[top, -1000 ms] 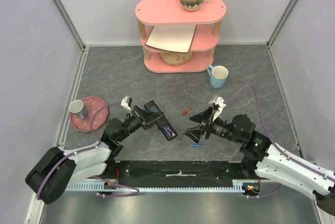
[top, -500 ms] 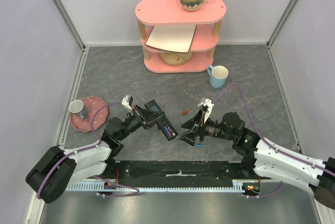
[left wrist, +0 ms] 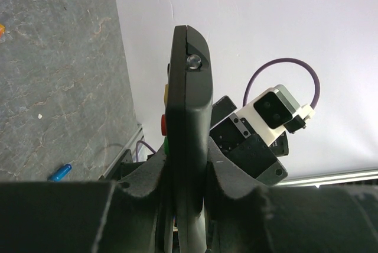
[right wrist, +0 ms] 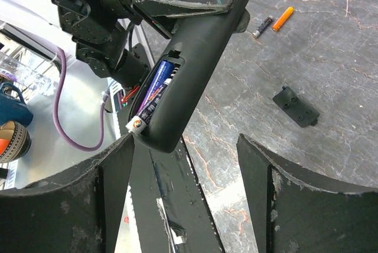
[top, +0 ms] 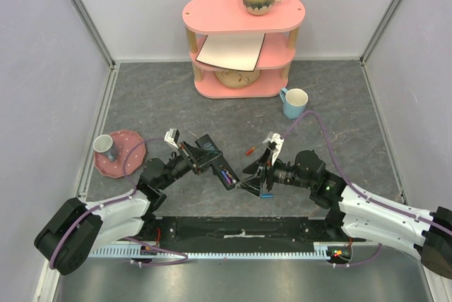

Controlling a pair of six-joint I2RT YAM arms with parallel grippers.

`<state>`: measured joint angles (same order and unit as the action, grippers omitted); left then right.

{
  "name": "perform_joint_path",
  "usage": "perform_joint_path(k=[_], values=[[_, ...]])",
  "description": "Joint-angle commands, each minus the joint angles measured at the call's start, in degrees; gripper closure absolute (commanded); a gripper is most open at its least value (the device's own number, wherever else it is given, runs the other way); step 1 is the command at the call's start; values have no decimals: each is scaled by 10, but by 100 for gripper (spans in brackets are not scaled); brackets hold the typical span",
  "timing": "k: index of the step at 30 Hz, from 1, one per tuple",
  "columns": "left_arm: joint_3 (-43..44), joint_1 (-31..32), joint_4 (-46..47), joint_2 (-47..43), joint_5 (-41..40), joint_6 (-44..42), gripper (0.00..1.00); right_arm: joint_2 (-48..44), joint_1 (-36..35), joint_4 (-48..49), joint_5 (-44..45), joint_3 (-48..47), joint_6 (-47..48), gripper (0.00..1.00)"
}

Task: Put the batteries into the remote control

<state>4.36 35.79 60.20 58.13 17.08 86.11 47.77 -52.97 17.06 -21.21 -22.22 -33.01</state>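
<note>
Grey tabletop [top: 176, 104], 6 o'clock: right gripper [top: 248, 180] has slid in from 3 o'clock, wide and empty, beside the remote control [top: 212, 161]. Left gripper [top: 191, 155] clamps it; batteries [right wrist: 155, 87] sit in its bay, likely needing a push.

Left hand [top: 195, 155] clamps the remote control [top: 217, 166] near centre, battery bay up, purple batteries [top: 226, 174] showing inside. Right hand [top: 254, 178] sits at its 3 o'clock, close. Small blue cylinder [top: 265, 194] lies on the tabletop [top: 162, 104] at the right hand. Pink shelf [top: 240, 89] at 12 o'clock, blue mug [top: 294, 102] at 2, pink plate [top: 126, 157] at 9.
</note>
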Motion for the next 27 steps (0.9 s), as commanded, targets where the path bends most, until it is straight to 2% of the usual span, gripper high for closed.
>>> perform_joint_path(k=[1,9,16,22,27], values=[[16,-2,25,-12,15,17,98,8,1,30,-4,-20,1,23],[11,-2,23,-19,14,16,98,19,1,42,-19,-26,1,23],[10,-2,12,-28,7,13,98,16,1,-16,-86,-57,46,15],[11,-2,13,-26,7,12,98,0,2,-37,-58,-60,52,16],[12,-2,13,-29,10,11,98,7,1,-14,-30,-49,33,20]])
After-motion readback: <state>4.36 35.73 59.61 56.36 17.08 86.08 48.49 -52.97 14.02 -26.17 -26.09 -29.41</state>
